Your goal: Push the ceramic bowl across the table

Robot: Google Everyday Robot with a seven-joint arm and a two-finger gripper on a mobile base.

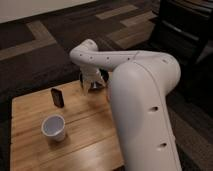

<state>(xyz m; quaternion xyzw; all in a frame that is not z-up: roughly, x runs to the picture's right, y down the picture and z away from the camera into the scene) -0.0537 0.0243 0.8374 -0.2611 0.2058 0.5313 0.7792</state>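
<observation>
My pincer (95,86) hangs well above the ceramic bowl (104,76), over the bench (30,107). It is part open.

A white cup (53,127) stands near left, a small dark block (57,96) upright just beyond it, dark furniture (186,30) far right. The gripper (95,84) hangs right of the block.

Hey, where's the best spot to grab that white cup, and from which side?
Probably pinch the white cup by its rim, coming straight down from above: it stands upright, mouth open, with bare table around it. The gripper is at the far edge, by the ceramic bowl.
</observation>
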